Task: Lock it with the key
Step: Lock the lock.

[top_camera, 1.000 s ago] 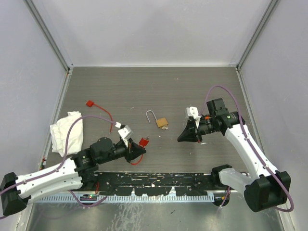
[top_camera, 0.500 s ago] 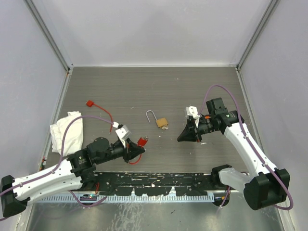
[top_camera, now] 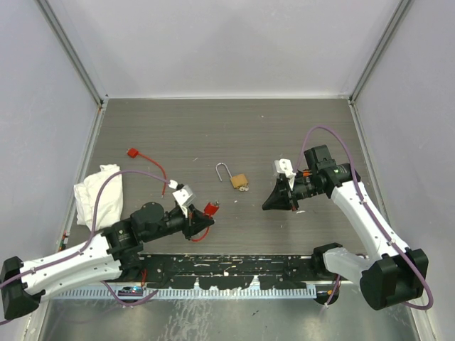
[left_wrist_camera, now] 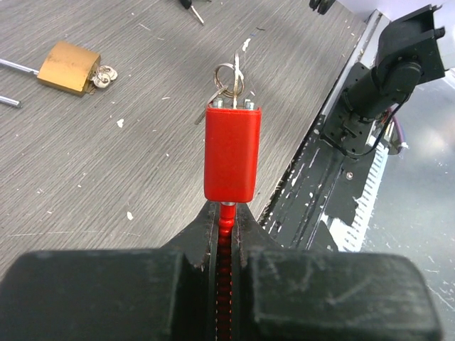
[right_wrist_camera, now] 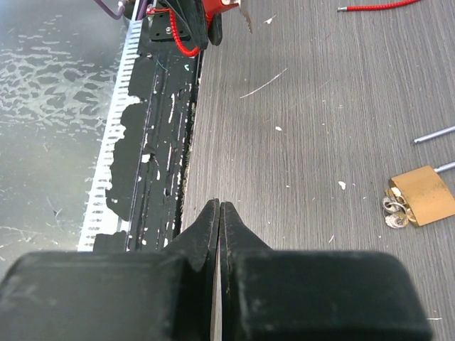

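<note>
Key [left_wrist_camera: 190,6] is in the end of the red lock [left_wrist_camera: 232,151], held up off the counter with it, just ahead of our left hand [left_wrist_camera: 226,209], which is pinching the red cable [left_wrist_camera: 224,284]. Our right hand [right_wrist_camera: 219,209] is clenching nothing and, we are judging, sitting farther from it.

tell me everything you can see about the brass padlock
The padlock lies flat near the middle of the grey table, held by nothing. It has a small squarish brass-coloured body and a thin silver hoop swung open, one leg free. A small silvery bunch of rings rests against its end away from the hoop.
</note>
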`<act>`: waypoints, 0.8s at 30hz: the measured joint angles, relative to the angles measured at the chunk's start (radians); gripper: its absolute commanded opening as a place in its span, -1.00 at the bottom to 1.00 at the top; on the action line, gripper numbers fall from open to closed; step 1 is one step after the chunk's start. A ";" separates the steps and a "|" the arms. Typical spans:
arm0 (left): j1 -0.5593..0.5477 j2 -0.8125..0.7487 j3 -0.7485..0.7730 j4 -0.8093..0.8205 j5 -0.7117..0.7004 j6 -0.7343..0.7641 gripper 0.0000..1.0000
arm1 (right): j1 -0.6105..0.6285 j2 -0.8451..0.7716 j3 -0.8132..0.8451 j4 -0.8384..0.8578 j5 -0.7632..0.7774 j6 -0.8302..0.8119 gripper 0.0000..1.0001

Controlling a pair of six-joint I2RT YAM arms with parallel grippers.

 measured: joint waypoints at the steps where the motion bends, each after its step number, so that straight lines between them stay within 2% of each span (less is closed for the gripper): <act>1: 0.000 0.005 0.000 0.000 0.000 0.003 -1.00 | 0.000 0.000 -0.001 0.000 -0.001 -0.006 -0.98; 13: 0.000 -0.040 0.002 -0.063 0.008 0.041 -1.00 | 0.000 0.081 0.016 -0.061 -0.001 -0.095 -0.98; 18: 0.000 -0.053 0.008 -0.069 0.013 0.033 -1.00 | 0.000 0.041 0.015 -0.055 0.010 -0.088 -0.98; 24: 0.000 -0.053 0.008 -0.066 0.024 0.023 -1.00 | 0.000 -0.038 0.014 0.013 0.043 -0.001 -0.98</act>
